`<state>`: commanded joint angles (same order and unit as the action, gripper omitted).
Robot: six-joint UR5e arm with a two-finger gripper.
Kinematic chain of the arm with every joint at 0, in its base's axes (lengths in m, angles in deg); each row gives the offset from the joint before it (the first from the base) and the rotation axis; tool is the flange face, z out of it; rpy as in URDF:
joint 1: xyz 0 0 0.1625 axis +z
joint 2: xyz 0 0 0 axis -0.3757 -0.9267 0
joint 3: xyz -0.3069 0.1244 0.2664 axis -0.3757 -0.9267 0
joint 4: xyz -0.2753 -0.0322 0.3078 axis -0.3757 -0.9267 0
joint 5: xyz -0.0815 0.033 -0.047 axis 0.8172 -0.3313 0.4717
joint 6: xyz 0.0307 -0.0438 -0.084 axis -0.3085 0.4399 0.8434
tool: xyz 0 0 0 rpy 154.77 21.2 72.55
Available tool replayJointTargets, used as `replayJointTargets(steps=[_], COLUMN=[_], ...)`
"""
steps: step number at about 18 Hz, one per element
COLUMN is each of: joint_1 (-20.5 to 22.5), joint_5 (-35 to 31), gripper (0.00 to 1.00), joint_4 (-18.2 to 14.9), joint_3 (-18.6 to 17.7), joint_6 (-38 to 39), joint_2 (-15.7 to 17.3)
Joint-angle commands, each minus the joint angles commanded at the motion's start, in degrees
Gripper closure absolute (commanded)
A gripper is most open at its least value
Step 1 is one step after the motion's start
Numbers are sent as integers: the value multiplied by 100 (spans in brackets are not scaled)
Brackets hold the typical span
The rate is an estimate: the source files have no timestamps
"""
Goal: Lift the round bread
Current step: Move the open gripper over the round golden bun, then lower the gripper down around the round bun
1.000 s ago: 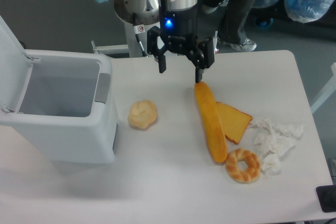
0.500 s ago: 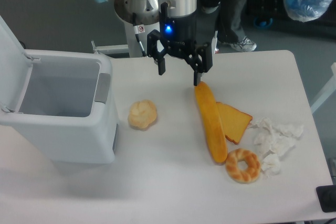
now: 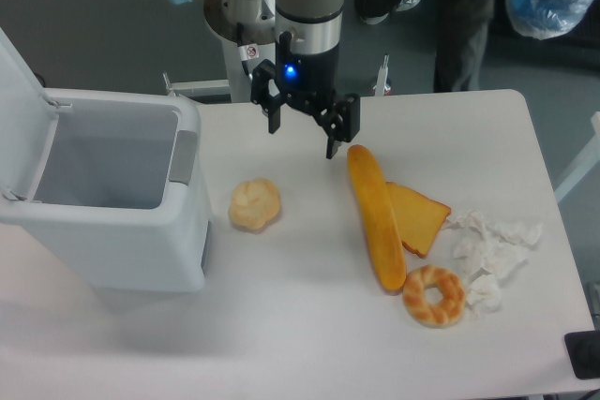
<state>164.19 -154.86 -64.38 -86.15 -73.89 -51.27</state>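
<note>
Now: approach step | claw (image 3: 303, 138) spread apart, empty, above tabletop (image 3: 487, 138) | round bread (image 3: 255, 204) lies beside bin (image 3: 112, 231), below-left of claw | next: shift over bun, descend.

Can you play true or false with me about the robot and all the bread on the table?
1. The gripper is holding the round bread. False: it is open and empty, above the table.
2. The white bin has its lid open. True.
3. The bagel sits next to the bin. False: it lies at the near end of the baguette, far from the bin.
4. The round bread lies between the bin and the baguette. True.
5. Crumpled white paper lies beside the bagel. True.
</note>
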Motion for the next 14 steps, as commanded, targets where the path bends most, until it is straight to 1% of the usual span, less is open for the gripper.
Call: replayJointTargets(steps=[3,5,6,8,10,14], joint_1=[-9,-61,-70,-140,-394,-632], joint_5=[-9,-9,-70,-403,-570,-800], gripper=[0,0,0,0,0,0], joint_4=[-246,-326,-335,-352,-352,-335], joint_3=[-18,-61,-140,-272,-290,-352], joint_6=[-360,-711,-913,-1247,-1354,-1363], joint_2=[-9,-9,-17,-52,-175,-395])
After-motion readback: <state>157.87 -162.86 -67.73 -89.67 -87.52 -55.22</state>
